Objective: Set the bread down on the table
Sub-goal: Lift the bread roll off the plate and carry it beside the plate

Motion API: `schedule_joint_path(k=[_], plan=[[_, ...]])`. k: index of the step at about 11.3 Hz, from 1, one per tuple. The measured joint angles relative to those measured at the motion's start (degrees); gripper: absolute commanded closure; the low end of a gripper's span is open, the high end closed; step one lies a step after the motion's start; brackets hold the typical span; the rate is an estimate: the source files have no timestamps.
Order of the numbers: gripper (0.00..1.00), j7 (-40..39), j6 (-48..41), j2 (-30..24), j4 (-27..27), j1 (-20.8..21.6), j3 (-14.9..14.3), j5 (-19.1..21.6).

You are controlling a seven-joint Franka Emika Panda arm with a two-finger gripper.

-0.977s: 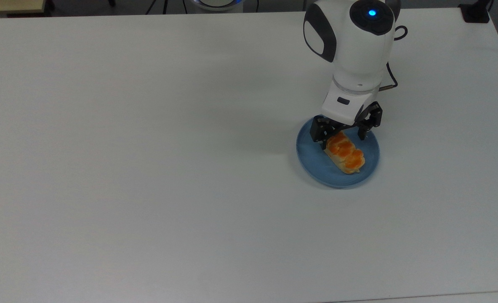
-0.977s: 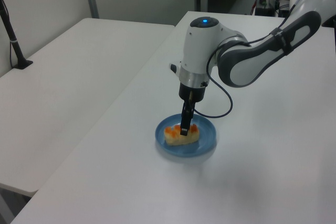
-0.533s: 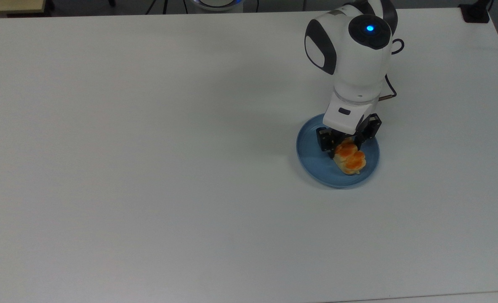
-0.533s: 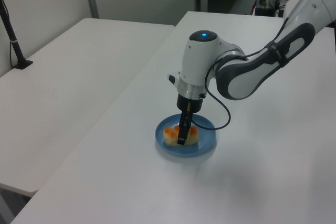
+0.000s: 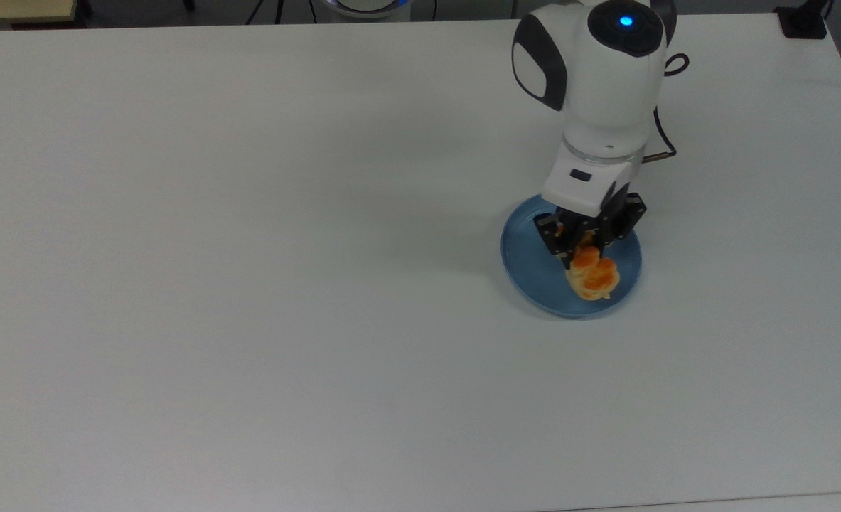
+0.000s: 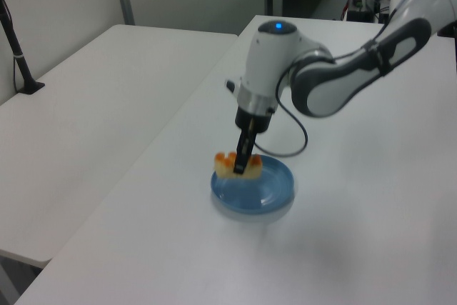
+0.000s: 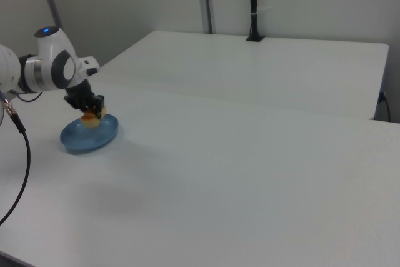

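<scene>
White worktop, large and bare across most of its surface. Right of the top view's centre, roughly midway between the near and far edges, sits a blue plate.

Bread: a pale loaf with orange topping, held in the pincer. In the left view the bread is clear of the plate, hanging above the rim on the left view's left side. In the right view the bread hangs just above the plate, toward its far side.

Pincer: black fingers closed around the middle of the bread, one on each side, one end of the loaf sticking out free beyond them in the top view. The gap between the fingers is narrow, about the width of the loaf. In the left view the pincer slants down and a little left from the wrist. In the right view the pincer shows dark against the loaf.

Arm: white with dark joint covers and a blue light on top, standing over the plate's far side. A black cable loops off the wrist.

A second white worktop stands farther back, alongside the first, with a black post clamped at its edge.
</scene>
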Motion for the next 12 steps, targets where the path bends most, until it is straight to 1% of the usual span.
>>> schedule_joint_path(k=[2,4,5,6,7,9,10,12], plan=[[0.60,0.19,-1.90,-2.11,0.02,-1.21,-4.19,0.00],[0.58,0.18,-2.53,-2.43,-0.45,-2.80,-8.72,-0.20],[0.56,0.16,-2.57,-2.05,-1.09,-4.44,-10.11,-1.32],[0.48,0.15,-2.57,-1.34,-1.68,-6.76,-10.44,-2.85],[0.45,0.14,-2.57,-0.44,-2.16,-8.67,-10.45,-3.59],[0.10,0.11,-2.57,1.43,-3.26,-9.89,-10.44,-3.92],[0.00,0.12,-2.57,2.08,-3.28,-9.87,-10.43,-3.93],[0.00,0.16,-2.56,1.99,-2.81,-9.86,-10.43,-3.93]])
